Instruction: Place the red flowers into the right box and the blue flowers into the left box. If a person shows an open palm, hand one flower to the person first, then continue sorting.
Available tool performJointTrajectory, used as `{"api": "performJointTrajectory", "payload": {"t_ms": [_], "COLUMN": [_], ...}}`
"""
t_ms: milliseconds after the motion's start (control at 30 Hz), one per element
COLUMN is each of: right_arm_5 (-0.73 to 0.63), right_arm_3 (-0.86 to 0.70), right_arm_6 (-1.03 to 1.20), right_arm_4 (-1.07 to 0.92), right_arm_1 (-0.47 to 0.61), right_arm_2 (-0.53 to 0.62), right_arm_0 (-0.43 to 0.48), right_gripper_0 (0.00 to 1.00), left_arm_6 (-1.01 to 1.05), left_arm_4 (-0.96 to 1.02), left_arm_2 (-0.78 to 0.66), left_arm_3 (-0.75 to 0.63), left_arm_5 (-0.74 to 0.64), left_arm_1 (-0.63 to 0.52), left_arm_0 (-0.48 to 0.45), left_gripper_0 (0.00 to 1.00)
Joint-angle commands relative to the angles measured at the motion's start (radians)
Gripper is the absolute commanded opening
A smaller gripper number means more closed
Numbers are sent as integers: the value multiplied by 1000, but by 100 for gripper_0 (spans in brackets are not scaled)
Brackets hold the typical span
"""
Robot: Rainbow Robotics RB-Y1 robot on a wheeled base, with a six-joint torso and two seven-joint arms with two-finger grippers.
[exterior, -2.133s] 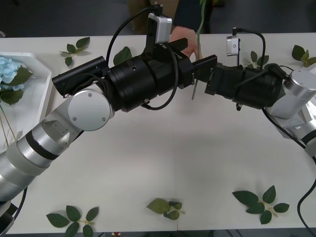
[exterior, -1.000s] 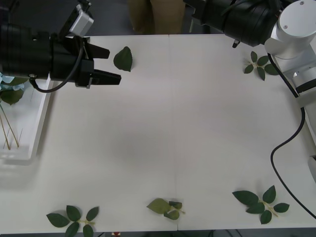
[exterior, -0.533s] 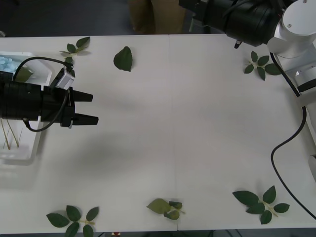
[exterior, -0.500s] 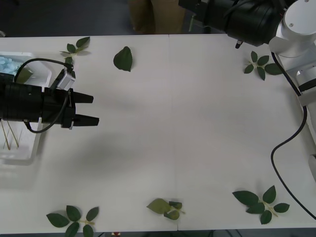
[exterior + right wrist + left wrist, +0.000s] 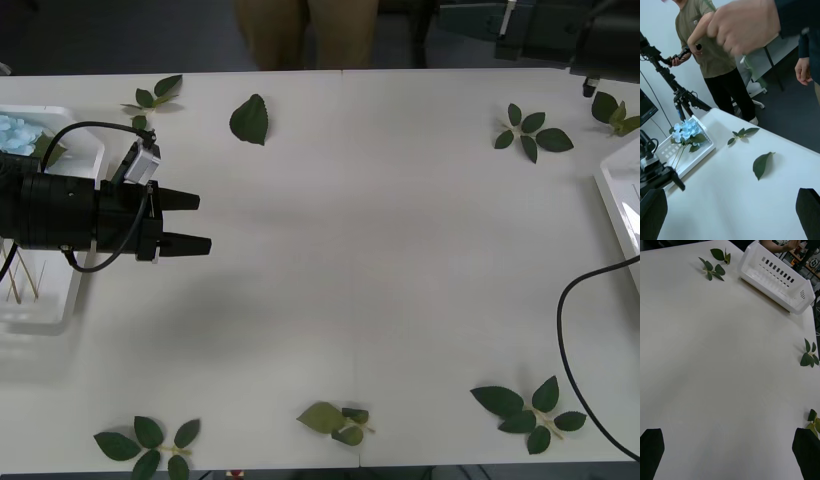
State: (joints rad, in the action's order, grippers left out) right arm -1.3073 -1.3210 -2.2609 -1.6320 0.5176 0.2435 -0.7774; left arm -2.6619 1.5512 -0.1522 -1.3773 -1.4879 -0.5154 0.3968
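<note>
The left gripper (image 5: 200, 223) lies level above the bare table (image 5: 380, 260), fingers spread and holding nothing, with open tabletop ahead of it. Just behind it sits the left box (image 5: 60, 300), a blue flower (image 5: 687, 130) lying inside. The right box (image 5: 777, 277) stands far across from it. The right gripper (image 5: 730, 213) hovers near the far table edge, fingers parted and bare, a person's hand (image 5: 743, 24) above it.
</note>
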Motion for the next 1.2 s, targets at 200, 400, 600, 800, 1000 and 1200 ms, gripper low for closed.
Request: {"api": "performJointTrajectory", "payload": {"t_ms": [200,400,600,800,1000,1200], "right_arm_5": [-135,-59,51,250,490,697], "right_arm_3": [-17,-17,-18,-98,-247,-415], "right_arm_6": [-152,-279,-318,-425,-433,-436], "right_arm_4": [-16,-144,-345,-437,-520,-582], "right_arm_1": [110,176,300,398,469,507], "right_arm_2": [43,-113,-359,-576,-737,-851], "right_arm_0": [124,227,237,230,230,228], "right_gripper_0": [100,100,100,100,100,100], "left_arm_6": [-43,-43,-43,-43,-43,-43], "left_arm_4": [15,15,15,15,15,15], "left_arm_2": [-27,-27,-27,-27,-27,-27], "left_arm_3": [-6,-6,-6,-6,-6,-6], "left_arm_5": [9,9,9,9,9,9], "left_arm_1": [8,8,8,8,8,8], "left_arm_0": [-10,-10,-10,-10,-10,-10], "left_gripper_0": [100,100,100,100,100,100]}}
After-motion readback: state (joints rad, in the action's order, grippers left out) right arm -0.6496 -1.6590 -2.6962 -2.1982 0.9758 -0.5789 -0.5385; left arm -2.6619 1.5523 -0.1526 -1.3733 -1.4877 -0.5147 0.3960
